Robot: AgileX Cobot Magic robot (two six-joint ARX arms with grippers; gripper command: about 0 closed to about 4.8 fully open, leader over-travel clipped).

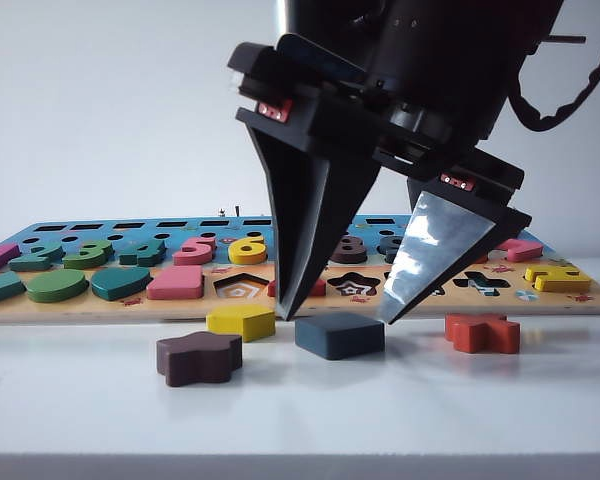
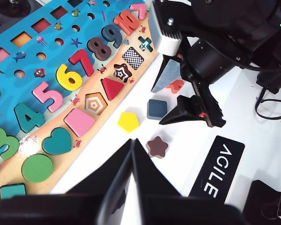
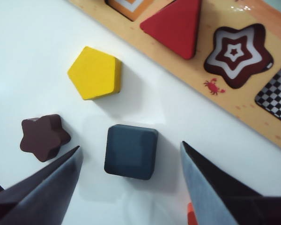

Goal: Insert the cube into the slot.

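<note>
approach step in hand, judging by the layout: grasp not yet made. left tool [image 2: 131, 157] parked off to the near side of the surface [image 1: 300, 410], fingers pressed together to a point, clenched on nothing. right tool [image 1: 345, 305] hanging above the cube [image 1: 340, 335], jaws spread wide and released, one finger on either side of the block, tips just above the white top and not touching it.

next move, as a judgement: sink until the fingers bracket the cube's flat sides, squeeze, lift, then carry over the board [image 1: 40, 305] edge to the slot [image 2: 132, 57] and square the block up with the checkered cut-out before lowering. low, flat block with rounded corners, so a shallow pinch could slip.

counted left to right along the front of the board: one brown star block [image 1: 198, 357], one yellow pentagon [image 1: 241, 321], one navy cube, one orange cross [image 1: 482, 332]. four loose pieces in all, lying apart from each other. one square slot, beside the star cut-out [image 2: 122, 71], still bare.
</note>
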